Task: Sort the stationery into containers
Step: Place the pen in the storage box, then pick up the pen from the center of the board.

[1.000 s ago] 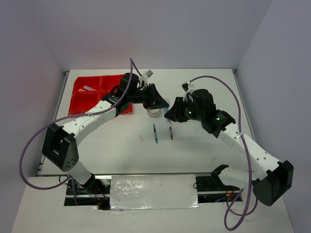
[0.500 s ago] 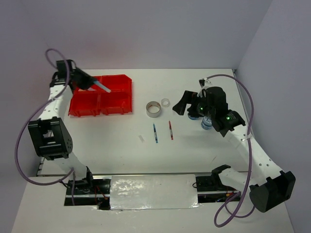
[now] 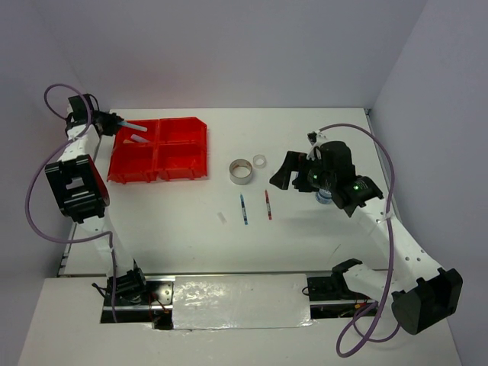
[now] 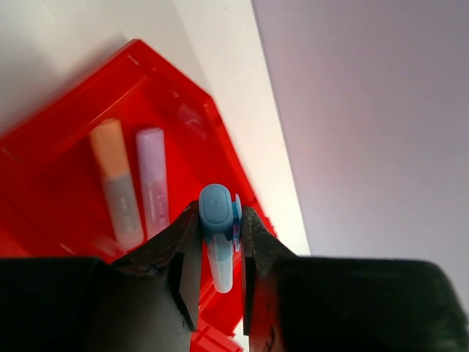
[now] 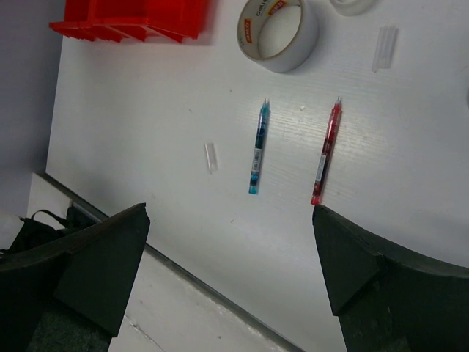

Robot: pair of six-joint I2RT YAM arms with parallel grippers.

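while the left gripper (image 4: 220,253) clamps the blue stick (image 4: 217,227) above the bin's (image 4: 55,176) 10 o'clock corner, it should centre over the cell holding the lilac stick (image 4: 151,183) before releasing; the right gripper (image 5: 229,220) gapes empty.

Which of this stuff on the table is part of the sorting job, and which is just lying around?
Job: red bin block, light-blue stick, orange stick, lilac stick, blue pen, red pen, grey tape ring, clear tape ring, blue-white tub.

Lying about: small clear piece near the pens, second clear piece by the tapes, silvery sheet.
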